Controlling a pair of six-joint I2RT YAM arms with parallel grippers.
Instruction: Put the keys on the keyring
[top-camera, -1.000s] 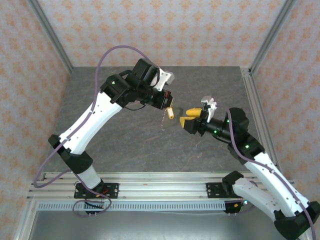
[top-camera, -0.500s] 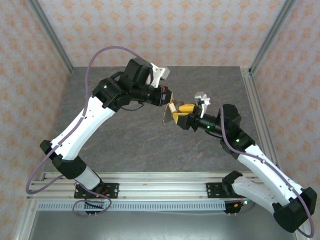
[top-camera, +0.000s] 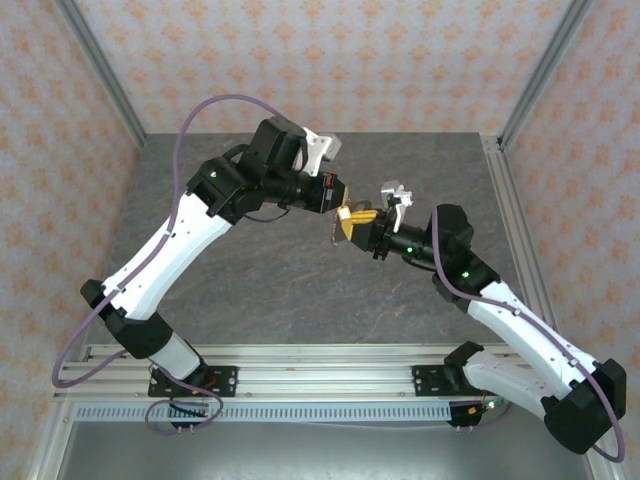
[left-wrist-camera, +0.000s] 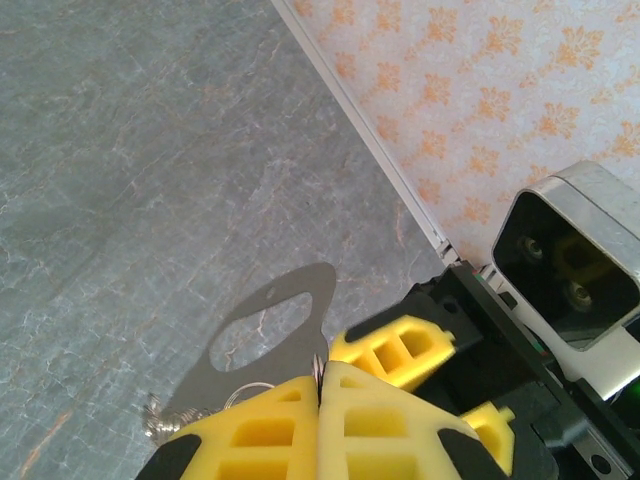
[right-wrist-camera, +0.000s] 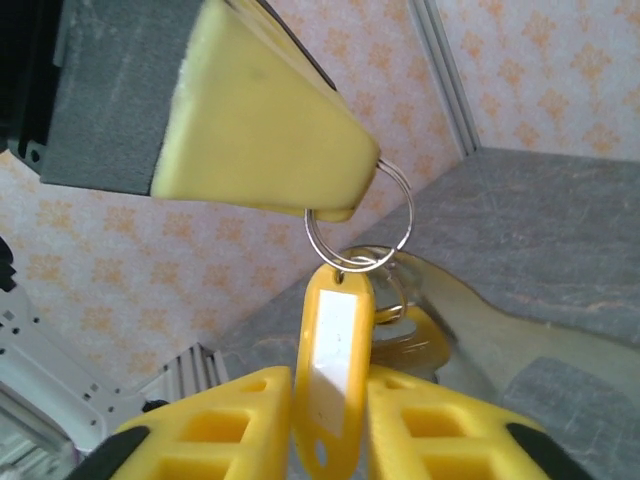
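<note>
Right end effector (top-camera: 356, 228) has closed in on your left end effector (top-camera: 344, 211), above the counter (top-camera: 250, 290).
You have open counter all round, walls (top-camera: 300, 60) well apart. Left fingers (left-wrist-camera: 270, 430) press together on the keyring (right-wrist-camera: 388, 215); right fingers (right-wrist-camera: 220, 420) are closing on the edges of the yellow tag (right-wrist-camera: 335, 340) hanging from it.

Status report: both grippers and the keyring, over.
Left gripper shut on keyring. Right gripper closing on yellow tag hanging from the ring. Both in the air above the table; no obstruction seen.
</note>
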